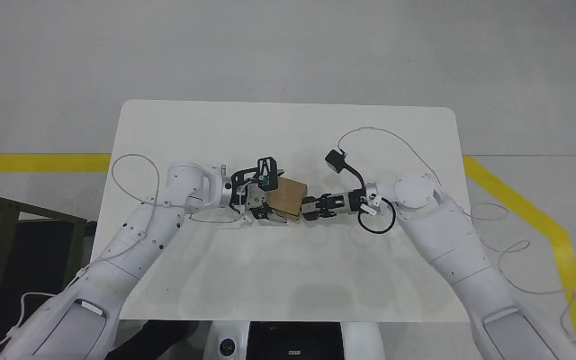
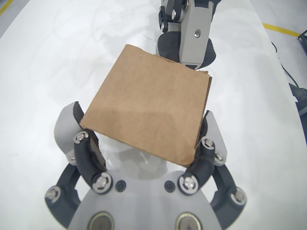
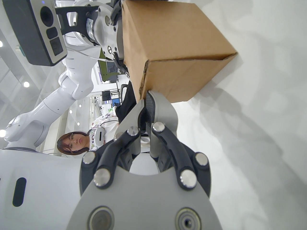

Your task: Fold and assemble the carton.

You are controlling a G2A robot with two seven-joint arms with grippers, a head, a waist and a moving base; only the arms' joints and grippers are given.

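A small brown carton [image 1: 286, 196] stands folded into a box shape at the middle of the white table [image 1: 405, 270]. In the left wrist view my left gripper [image 2: 142, 114] is open around the carton [image 2: 148, 101], with one finger on each side. From the opposite side my right gripper [image 1: 308, 208] meets the box. Its fingers [image 3: 153, 106] are pinched together on the ragged edge of the carton's [image 3: 172, 37] wall. The left wrist view shows that right gripper [image 2: 191, 58] at the carton's far edge.
A thin cable [image 1: 396, 137] loops over the table behind the right arm, and another [image 1: 126, 171] curves near the table's left edge. Bare tabletop lies in front of and behind the carton. A yellow floor line [image 1: 54, 162] runs past both table ends.
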